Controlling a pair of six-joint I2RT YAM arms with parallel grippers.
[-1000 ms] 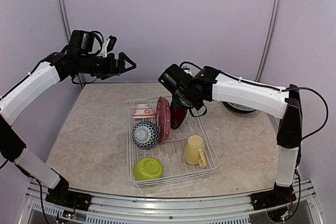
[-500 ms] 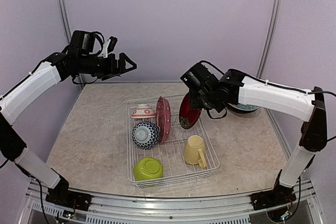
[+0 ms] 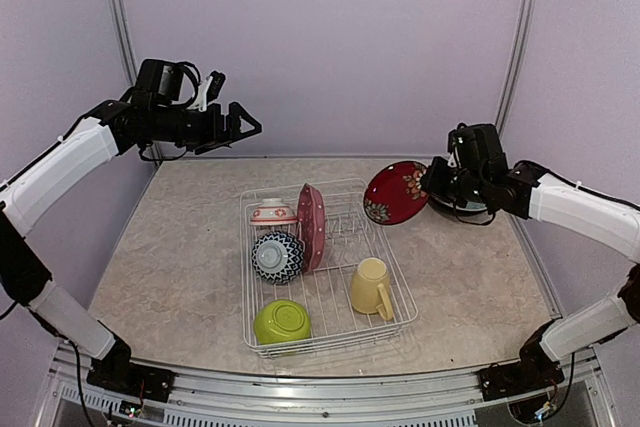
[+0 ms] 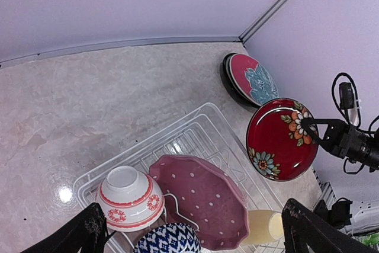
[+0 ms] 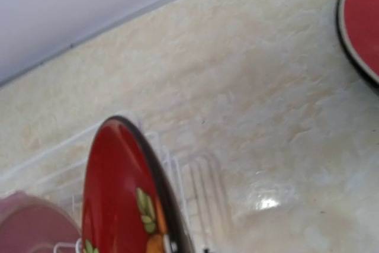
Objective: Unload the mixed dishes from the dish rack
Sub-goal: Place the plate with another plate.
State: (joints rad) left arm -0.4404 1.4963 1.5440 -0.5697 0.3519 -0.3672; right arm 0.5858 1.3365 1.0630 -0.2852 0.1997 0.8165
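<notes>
Only partway: right end effector (image 3: 430,181) pinching red plate (image 3: 397,193), left end effector (image 3: 245,119) open; pink plate (image 3: 312,227), bowls (image 3: 277,256), mug (image 3: 371,286) waiting in dish rack (image 3: 335,340).

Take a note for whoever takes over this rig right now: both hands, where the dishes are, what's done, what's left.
Left hand: open, empty, raised over the table's far left.
Right hand: shut on the red floral plate, held in the air right of the dish rack.
In the rack: pink dotted plate, red-white bowl, blue-patterned bowl, lime green bowl, pale yellow mug.
Done: plate stack on the table, far right; red plate out of the rack.
Left: set the red plate down, probably on that stack, then unload the other five.
</notes>
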